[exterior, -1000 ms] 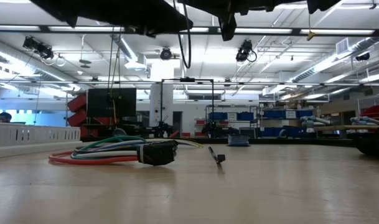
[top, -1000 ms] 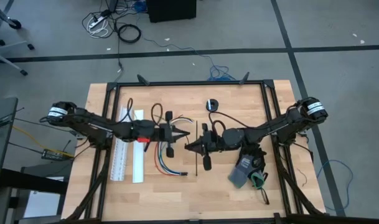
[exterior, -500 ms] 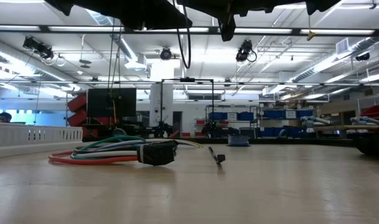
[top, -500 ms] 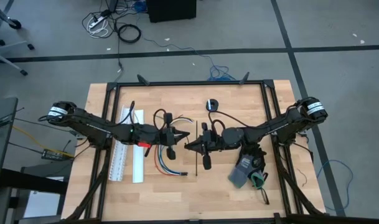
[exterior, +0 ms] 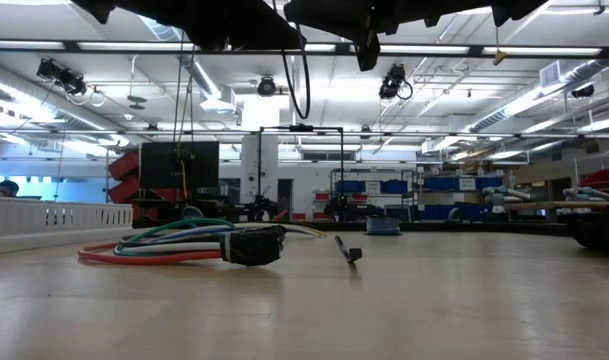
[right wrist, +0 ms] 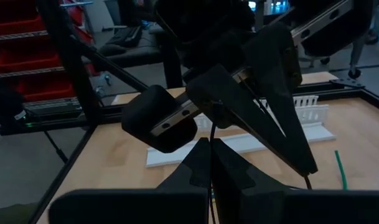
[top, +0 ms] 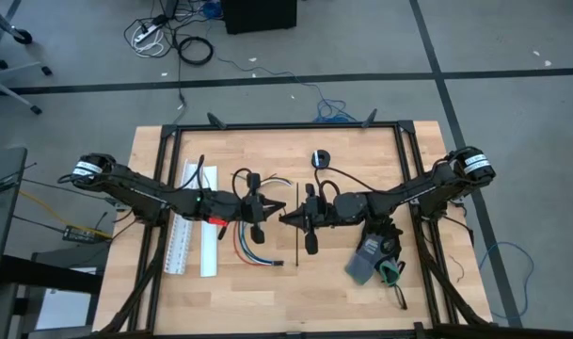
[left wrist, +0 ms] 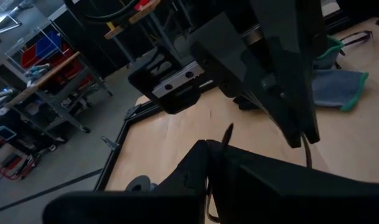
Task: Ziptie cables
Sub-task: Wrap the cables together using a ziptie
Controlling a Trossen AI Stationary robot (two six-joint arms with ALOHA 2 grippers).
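The cables (top: 249,247) lie in a loose coloured bundle on the table left of centre and also show in the low view (exterior: 164,244). One black ziptie (top: 295,250) lies straight on the wood beside them, its head toward the near edge (exterior: 352,255). Above the table's middle my left gripper (top: 271,209) and my right gripper (top: 285,219) meet tip to tip. Both are shut and raised clear of the table. A thin black strip, which I take for a ziptie, shows at each pair of fingertips. Whether it is one strip or two I cannot tell. My left gripper pinches a thin black strip between its shut fingers; a short end (left wrist: 227,132) sticks out past the fingertips. The fingers lie about level and come from the table's left. The strip is clear of the table. My right gripper pinches a thin black strip between its shut fingertips; a piece of it (right wrist: 212,127) stands up just beyond them. The fingers lie about level and come from the table's right. The strip is clear of the table.
A long white slotted channel (top: 194,232) lies left of the cables. Grey and black work gloves with green trim (top: 392,275) lie at the near right. A small black round thing (top: 321,158) sits at the far centre. A black frame (top: 286,127) borders the table.
My left gripper has rolled a little about its own line and drawn back slightly toward the table's left edge, staying shut. My right gripper has kept its place. The cables and the ziptie on the table have not moved.
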